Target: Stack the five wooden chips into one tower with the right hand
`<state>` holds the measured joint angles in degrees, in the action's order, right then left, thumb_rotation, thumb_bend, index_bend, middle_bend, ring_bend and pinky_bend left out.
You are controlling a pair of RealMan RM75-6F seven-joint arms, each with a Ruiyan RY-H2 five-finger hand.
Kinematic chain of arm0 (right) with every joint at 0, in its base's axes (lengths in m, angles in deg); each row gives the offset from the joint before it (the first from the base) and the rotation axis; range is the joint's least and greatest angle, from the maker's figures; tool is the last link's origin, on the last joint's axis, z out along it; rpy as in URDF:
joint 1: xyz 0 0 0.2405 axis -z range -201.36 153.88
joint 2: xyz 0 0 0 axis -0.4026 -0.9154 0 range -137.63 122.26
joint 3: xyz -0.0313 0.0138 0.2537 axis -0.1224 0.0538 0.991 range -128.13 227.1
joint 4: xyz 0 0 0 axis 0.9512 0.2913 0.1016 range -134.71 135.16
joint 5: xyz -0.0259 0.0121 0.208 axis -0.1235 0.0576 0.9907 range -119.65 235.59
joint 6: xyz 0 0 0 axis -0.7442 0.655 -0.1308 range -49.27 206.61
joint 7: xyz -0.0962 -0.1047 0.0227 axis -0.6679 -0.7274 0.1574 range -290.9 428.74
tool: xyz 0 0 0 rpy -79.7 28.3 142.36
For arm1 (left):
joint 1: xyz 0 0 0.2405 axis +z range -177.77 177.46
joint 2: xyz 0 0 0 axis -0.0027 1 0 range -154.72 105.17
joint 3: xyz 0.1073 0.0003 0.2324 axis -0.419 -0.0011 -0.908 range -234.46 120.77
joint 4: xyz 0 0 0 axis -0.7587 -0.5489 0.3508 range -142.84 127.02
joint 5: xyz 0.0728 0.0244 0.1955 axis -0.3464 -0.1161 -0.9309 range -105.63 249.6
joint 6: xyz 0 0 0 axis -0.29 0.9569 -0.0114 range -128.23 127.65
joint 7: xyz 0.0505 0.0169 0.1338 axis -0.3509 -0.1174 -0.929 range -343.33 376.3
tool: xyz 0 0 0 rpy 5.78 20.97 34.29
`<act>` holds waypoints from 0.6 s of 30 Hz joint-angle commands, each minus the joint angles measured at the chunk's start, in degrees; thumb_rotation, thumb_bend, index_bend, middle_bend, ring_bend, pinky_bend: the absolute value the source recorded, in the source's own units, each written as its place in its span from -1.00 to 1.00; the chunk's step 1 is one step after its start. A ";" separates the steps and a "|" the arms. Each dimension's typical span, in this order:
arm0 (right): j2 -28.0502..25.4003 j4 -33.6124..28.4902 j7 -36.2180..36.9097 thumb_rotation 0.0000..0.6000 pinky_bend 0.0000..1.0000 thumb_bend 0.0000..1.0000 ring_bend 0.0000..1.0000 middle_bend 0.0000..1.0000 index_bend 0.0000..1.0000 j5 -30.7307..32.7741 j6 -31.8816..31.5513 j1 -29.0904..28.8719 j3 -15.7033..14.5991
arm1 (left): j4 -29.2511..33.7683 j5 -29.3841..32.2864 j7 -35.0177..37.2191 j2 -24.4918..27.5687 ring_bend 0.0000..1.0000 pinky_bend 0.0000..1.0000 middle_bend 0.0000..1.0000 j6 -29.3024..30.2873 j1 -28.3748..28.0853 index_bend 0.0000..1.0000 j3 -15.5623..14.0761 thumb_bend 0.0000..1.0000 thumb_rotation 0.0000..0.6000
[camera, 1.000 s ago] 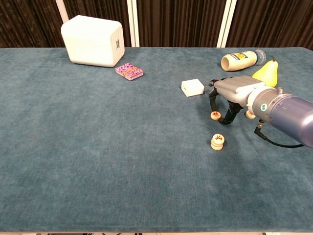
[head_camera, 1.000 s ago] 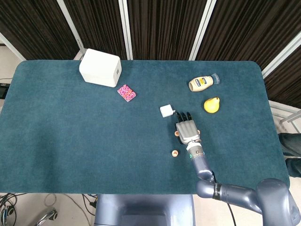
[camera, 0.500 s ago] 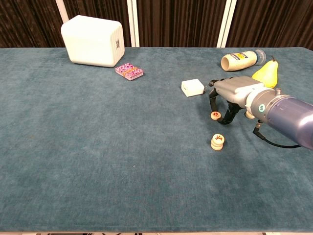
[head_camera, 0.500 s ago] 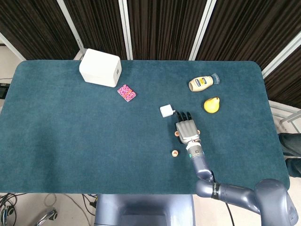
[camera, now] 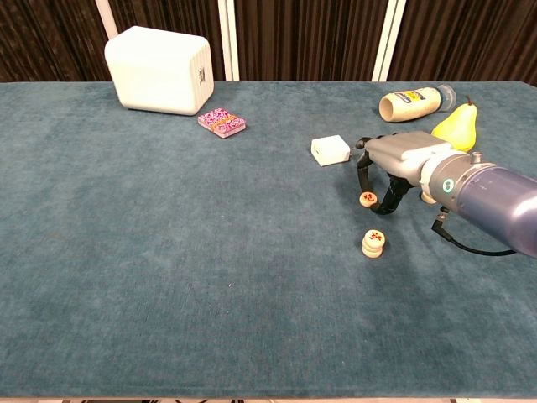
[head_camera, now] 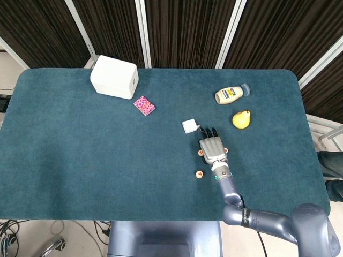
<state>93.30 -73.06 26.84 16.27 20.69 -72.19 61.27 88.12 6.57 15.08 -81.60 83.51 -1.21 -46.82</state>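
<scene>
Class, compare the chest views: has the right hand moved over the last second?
Yes, slightly. The right hand has crept left, toward the small white box.

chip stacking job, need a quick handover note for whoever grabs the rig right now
Right hand: palm down over the table, fingers curled around a single chip; a firm grip cannot be confirmed.
Left hand: not in view.
Stack: two chips, maybe more, standing near the front of the hand.
Another chip lies partly hidden behind the hand; any others are out of sight.
Done: the tower is started.
Left: bring over the chip at the fingers, then the remaining ones.
</scene>
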 commanded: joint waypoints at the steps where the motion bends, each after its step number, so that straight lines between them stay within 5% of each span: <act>1: -1.46 -2.31 -0.19 1.00 -1.00 -0.21 -1.00 -1.00 0.02 -0.51 -0.73 0.20 0.25 | -0.01 0.00 0.04 -0.01 -1.00 -0.86 -1.00 -0.03 -0.02 -1.00 0.01 -0.81 1.00; 13: -12.69 -23.73 -1.25 1.00 -1.00 -0.21 -1.00 -1.00 0.03 -6.39 -6.94 5.07 -4.64 | 0.17 -0.33 0.24 0.05 -1.00 -0.86 -1.00 0.04 0.06 -1.00 -0.13 -0.81 1.00; 18: -13.31 -26.92 -1.56 1.00 -1.00 -0.22 -1.00 -1.00 0.03 -8.66 -7.52 6.04 -7.01 | 0.17 -0.38 0.13 -0.03 -1.00 -0.86 -1.00 -0.15 -0.03 -1.00 -0.21 -0.81 1.00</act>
<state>80.39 -99.20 25.41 8.37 13.64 -66.72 55.03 88.30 6.20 15.21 -81.62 83.36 -1.24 -47.03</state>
